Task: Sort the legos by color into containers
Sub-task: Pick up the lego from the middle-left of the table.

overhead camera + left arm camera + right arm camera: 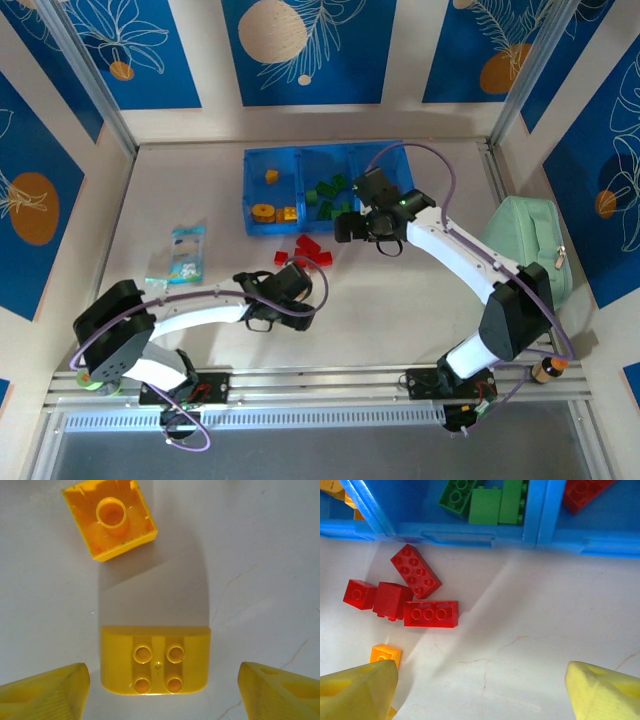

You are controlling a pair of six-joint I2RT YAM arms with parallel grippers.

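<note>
Straddling a yellow brick (155,660), the left hand (163,679) stands spread, clear of it; the right hand (481,672), spread too, has red bricks (415,600) at ten o'clock.

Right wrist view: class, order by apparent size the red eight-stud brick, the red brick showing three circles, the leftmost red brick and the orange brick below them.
1. Red eight-stud brick and three-circle red brick: too alike to rank.
2. Leftmost red brick.
3. Orange brick, smallest as seen, though the right hand partly hides it.
</note>
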